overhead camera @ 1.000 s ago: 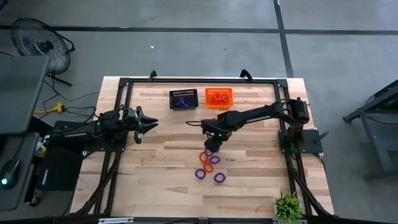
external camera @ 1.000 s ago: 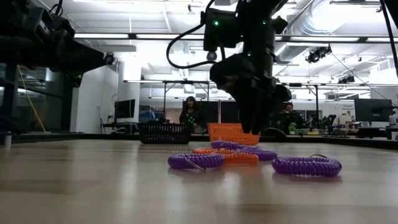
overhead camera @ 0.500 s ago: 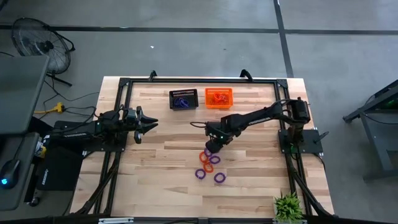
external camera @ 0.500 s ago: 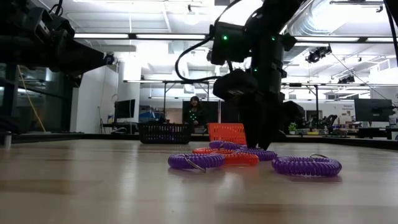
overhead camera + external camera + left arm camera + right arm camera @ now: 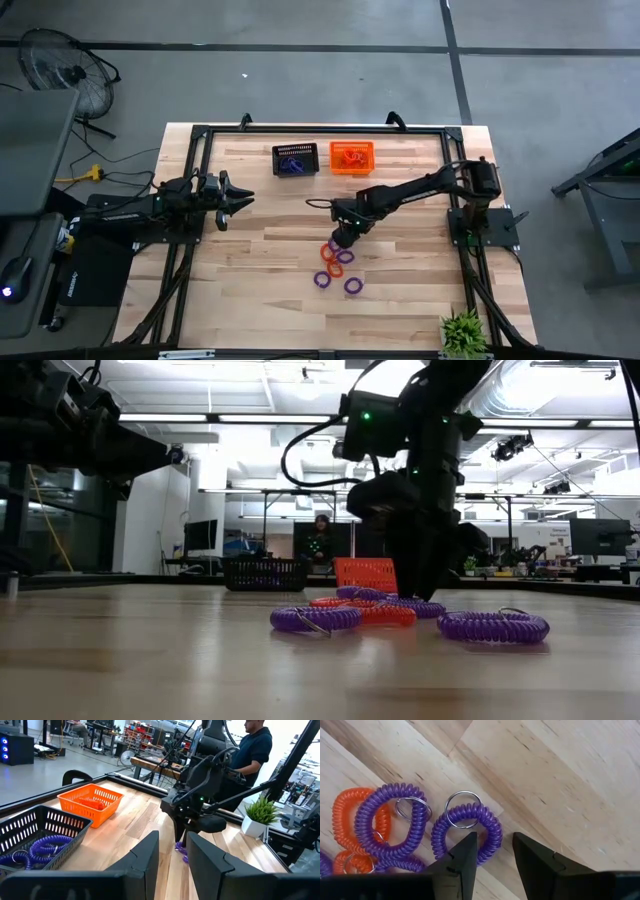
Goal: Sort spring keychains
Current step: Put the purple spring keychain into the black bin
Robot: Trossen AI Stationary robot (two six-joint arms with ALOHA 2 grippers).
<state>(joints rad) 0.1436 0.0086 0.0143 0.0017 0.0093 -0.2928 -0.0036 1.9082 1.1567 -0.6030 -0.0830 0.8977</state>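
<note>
My right claw (image 5: 492, 857) hung spread over a purple keychain (image 5: 466, 831) on the surface (image 5: 560, 780); crowded against neighbouring coils, I judged it might snag two.

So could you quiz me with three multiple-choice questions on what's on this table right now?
1. Where is the right gripper?
A. over the black basket
B. low over the loose keychains
C. off the table

2. What colour is the keychain between its fingers in the right wrist view?
A. purple
B. orange
C. green

3. How do the right gripper's fingers stand?
A. shut on a keychain
B. open, straddling a coil
C. hidden

Answers:
1. B: in the high view it hangs at the pile's far edge.
2. A: a purple coil lies between the fingers.
3. B: a gap shows between them, nothing pinched. The left gripper waits at the left side.
</note>
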